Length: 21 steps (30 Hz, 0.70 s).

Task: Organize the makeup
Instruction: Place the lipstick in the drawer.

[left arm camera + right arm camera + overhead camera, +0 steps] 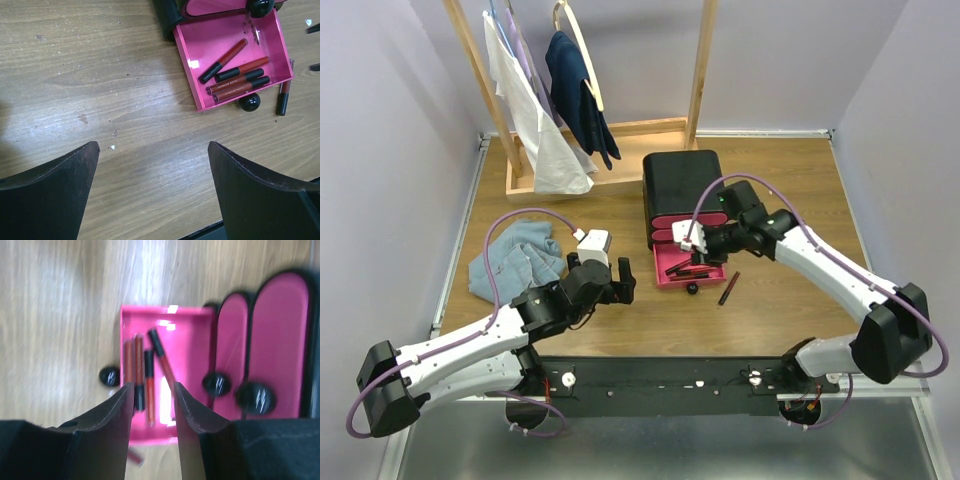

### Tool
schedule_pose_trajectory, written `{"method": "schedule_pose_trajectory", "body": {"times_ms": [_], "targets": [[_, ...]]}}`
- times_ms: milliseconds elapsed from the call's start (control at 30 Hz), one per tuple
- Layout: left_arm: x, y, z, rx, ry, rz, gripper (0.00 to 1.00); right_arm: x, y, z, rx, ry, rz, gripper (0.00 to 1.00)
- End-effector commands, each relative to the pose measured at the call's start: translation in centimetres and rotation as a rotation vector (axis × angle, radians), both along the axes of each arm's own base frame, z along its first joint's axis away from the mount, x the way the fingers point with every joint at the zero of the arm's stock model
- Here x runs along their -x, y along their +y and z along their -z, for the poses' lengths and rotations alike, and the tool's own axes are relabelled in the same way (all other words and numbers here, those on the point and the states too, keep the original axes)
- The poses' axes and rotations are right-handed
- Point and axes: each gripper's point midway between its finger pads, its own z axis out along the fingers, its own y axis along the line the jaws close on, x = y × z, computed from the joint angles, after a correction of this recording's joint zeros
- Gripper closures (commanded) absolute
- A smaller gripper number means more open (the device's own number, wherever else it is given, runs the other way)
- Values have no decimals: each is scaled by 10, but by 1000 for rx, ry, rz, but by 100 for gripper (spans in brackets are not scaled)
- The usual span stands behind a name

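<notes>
Left wrist view gives me the cleanest look. Four lip tubes [235, 83] lie inside the open pink drawer [210, 35]: three side by side near its front wall and one angled across behind them. A loose lip tube [283, 98] lies on the wooden table [100, 60] just outside the drawer's front corner, beside its round black knob [249, 102].

My right gripper [153, 386] hangs over the front of that drawer. Its fingers are parted only a little, and I see nothing between them; the tubes show through the gap.

From the top camera, the drawer is the lowest of three and sticks out of the black box [682, 180]. The two drawers above it are pushed in.

My left gripper [152, 146] is spread wide and holds nothing. It sits above bare wood, well to the left of the drawer. A light blue cloth [515, 262] is crumpled on the table farther left.
</notes>
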Motion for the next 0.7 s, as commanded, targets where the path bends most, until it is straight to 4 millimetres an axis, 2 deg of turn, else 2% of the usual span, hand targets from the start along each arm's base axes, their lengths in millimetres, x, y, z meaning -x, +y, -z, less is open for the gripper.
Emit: {"method": "schedule_pose_trajectory", "body": {"times_ms": [0,133,167,367,667], "targets": [[-1,-4,4,34,5,1,1,37,-35,16,-1,147,-46,53],[-1,-6,6,34,15,6,1,54,-57,23,20,159,-78,50],[-2,-6,6,34,15,5,1,62,-64,30,42,184,-79,48],[0,-5,8,32,22,9,1,76,-81,36,56,232,-79,38],[2,-1,9,49,18,4,1,92,-99,65,146,217,-183,38]]}}
